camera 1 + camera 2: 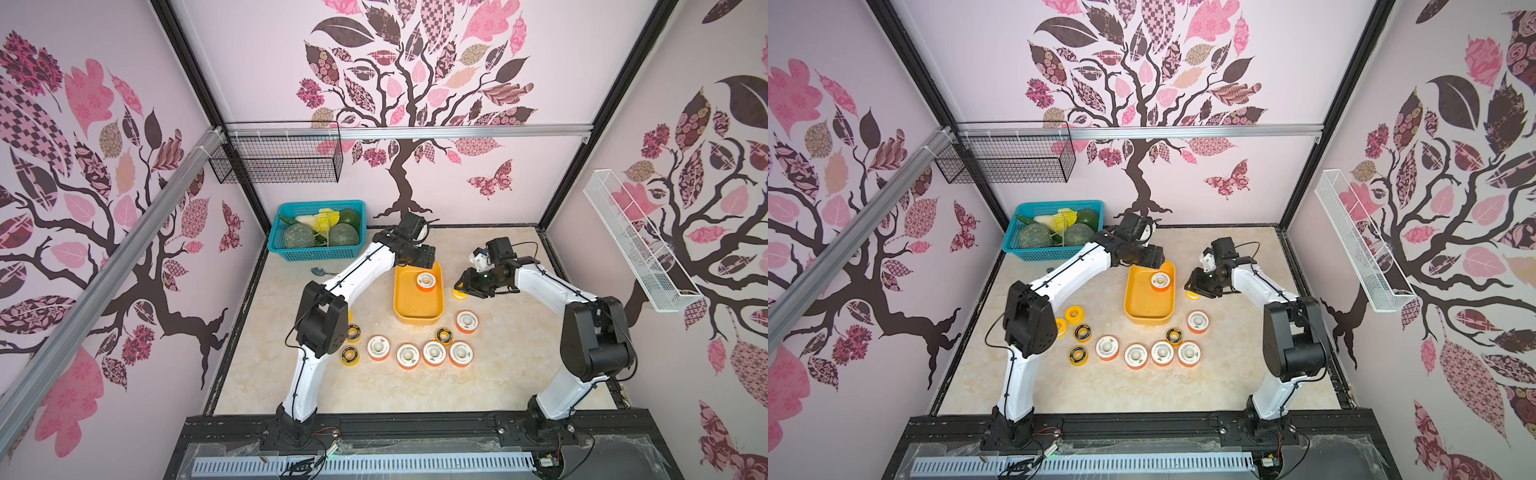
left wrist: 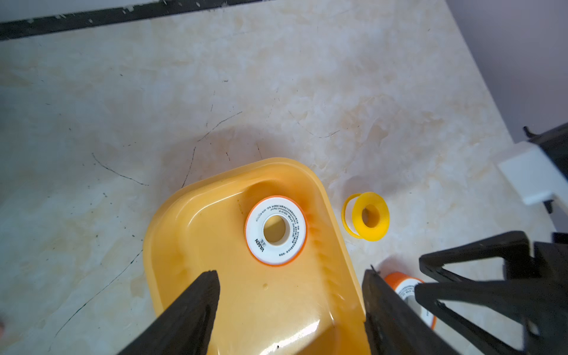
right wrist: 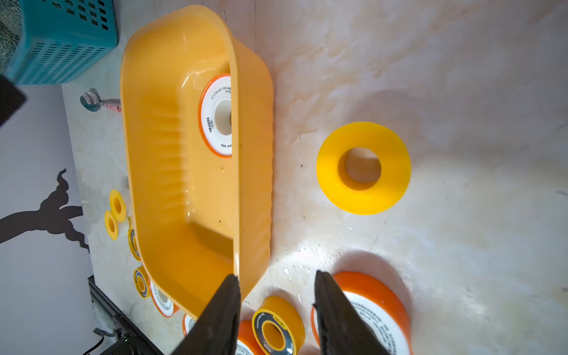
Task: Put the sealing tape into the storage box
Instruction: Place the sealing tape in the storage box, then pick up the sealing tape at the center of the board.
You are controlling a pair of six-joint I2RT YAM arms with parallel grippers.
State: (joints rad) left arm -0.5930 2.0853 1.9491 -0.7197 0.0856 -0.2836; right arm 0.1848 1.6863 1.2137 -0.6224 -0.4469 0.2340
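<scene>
Closest to us are the left gripper's (image 2: 290,273) two black fingers (image 2: 190,310), spread wide with nothing between them. Below their gap we see the bare floor of the yellow storage box (image 2: 261,310). Just past the fingertips, inside the box, an orange-rimmed spool (image 2: 295,221) of sealing tape lies flat near the end wall. Outside the box, off to one finger's side, a plain yellow spool (image 2: 382,215) lies on the table (image 2: 123,123).

The right gripper's (image 3: 275,276) fingers (image 3: 338,316) are also parted and hold nothing. One fingertip sits at the box's near corner, and we cannot tell whether it touches. Partly behind the other finger lies a second orange-rimmed spool (image 3: 378,295). Down in the gap between these fingers, a small black-faced spool (image 3: 295,310) lies on the table. The plain yellow spool lies ahead of these fingertips, apart from them and near the box's long wall.

In a top view, a row of four orange-rimmed spools (image 1: 467,357) lies well back from both pairs of fingers, toward the arm bases.
</scene>
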